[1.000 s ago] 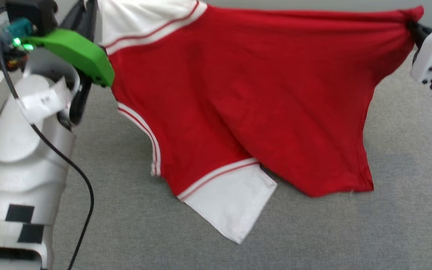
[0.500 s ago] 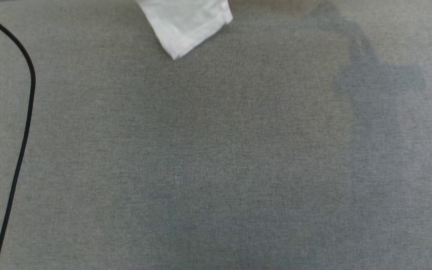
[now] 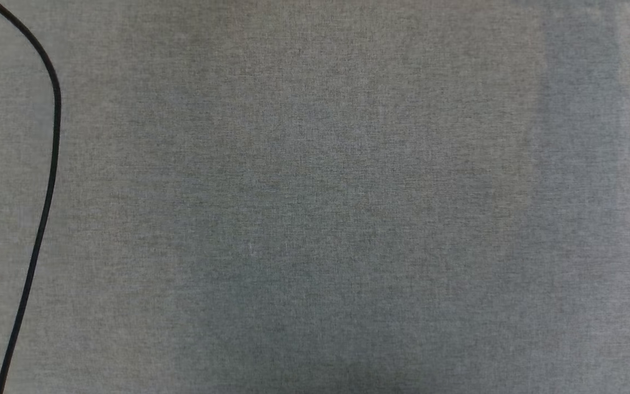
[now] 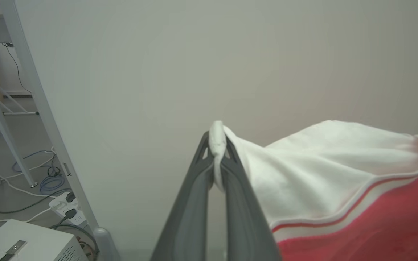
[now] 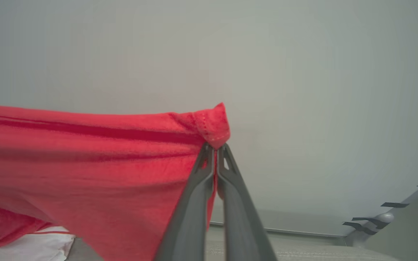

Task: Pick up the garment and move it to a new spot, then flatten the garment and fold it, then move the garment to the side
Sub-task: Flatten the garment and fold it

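Left gripper (image 4: pixel 217 146) clenched on the white sleeve hem of garment (image 4: pixel 339 170), centre frame; right gripper (image 5: pixel 214 149) clamped on a red corner, cloth taut to frame left; head view: black cable (image 3: pixel 52 137) at left; bare grey bench (image 3: pixel 315 208) at top centre, where the sleeve tip hung 0.5 s ago.

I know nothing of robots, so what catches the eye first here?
The bright red jersey shirt with a white, red-striped sleeve stands out, held up before a pale wall. The left gripper pinches its white sleeve and the right gripper a red corner, both shut. A thin black cable crosses the grey fabric surface at the head view's left.
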{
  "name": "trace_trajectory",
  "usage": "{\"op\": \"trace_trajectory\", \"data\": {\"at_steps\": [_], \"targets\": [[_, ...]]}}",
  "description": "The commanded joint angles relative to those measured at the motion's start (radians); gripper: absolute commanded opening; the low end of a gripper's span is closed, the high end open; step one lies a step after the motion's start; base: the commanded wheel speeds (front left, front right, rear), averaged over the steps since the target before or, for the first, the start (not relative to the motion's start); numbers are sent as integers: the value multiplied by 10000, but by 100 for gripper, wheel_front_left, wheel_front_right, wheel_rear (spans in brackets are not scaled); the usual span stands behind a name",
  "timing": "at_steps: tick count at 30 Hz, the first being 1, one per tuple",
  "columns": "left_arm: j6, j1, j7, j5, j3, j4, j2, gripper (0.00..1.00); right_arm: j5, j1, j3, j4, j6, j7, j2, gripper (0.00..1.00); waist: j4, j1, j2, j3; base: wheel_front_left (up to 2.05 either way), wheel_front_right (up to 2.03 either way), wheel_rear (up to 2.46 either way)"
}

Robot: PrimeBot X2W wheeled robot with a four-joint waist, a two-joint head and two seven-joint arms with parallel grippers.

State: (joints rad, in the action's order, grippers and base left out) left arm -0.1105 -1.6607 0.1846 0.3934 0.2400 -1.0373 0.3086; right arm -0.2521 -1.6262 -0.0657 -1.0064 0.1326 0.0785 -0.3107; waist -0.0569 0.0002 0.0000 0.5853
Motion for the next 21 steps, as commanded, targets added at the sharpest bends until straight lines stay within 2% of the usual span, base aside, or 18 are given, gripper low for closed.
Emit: {"op": "trace_trajectory", "data": {"at_steps": [1,5,8,16,21], "targets": [[-35,60,107,160,-71,-205,10,0,-56,-21,-67,-145,-19,-70,36,0,52,-2,0,345,0,0,0],[-142,483,114,461,7,-781,-169,0,-345,303,-343,-448,-19,-183,206,0,79,-2,0,343,0,0,0],[-191,1295,123,930,117,-1098,-370,0,-676,1121,-866,-641,-19,-333,298,0,117,-2,0,23,0,0,0],[-199,4495,341,2120,1294,-186,-334,0,-2038,3895,-1820,-495,-19,-578,219,0,253,-2,0,-1383,0,0,0],[-200,6827,547,2988,1815,771,60,0,-2965,6004,-2425,120,-19,-847,-74,0,291,-2,0,-2460,0,0,0]]}}
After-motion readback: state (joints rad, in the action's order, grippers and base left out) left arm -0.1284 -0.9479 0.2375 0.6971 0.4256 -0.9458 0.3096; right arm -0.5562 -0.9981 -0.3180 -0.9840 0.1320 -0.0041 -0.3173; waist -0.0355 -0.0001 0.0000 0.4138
